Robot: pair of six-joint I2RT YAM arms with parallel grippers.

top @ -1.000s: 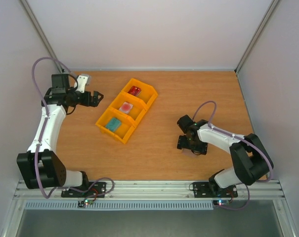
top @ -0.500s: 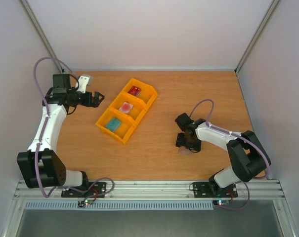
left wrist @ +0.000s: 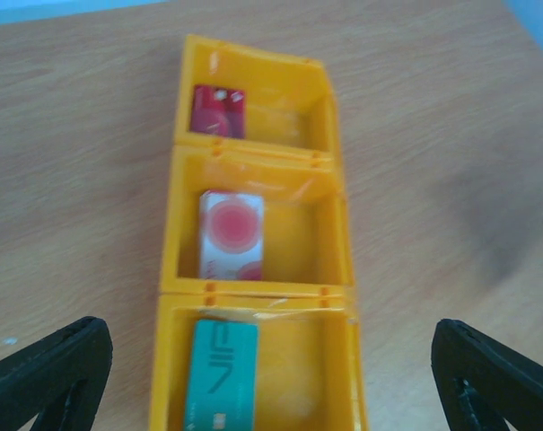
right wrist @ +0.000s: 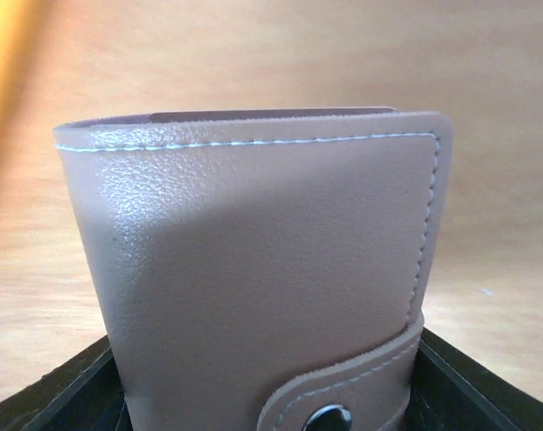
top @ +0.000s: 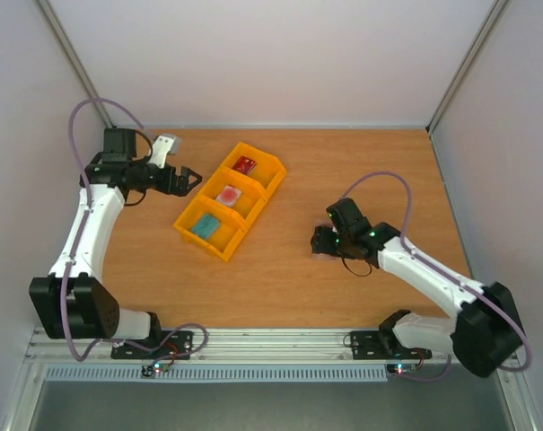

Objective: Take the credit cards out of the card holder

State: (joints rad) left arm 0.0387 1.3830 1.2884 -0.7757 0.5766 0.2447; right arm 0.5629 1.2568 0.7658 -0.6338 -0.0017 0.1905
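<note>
Brown card holder (right wrist: 253, 269): closed and standing up, pinched between my right fingers (top: 319, 242), well right of the tray.
Yellow tray (top: 253, 214): teal card (top: 205, 226) nearest, pink-white card (top: 228, 195) in the middle, dark red card (top: 245, 164) farthest.
My left fingers (top: 190, 179): spread wide, just beside the tray.

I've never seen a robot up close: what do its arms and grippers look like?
The left arm and right arm have white links between black joints. The left gripper and right gripper are black, two-fingered. A purple cable loops off each.
</note>
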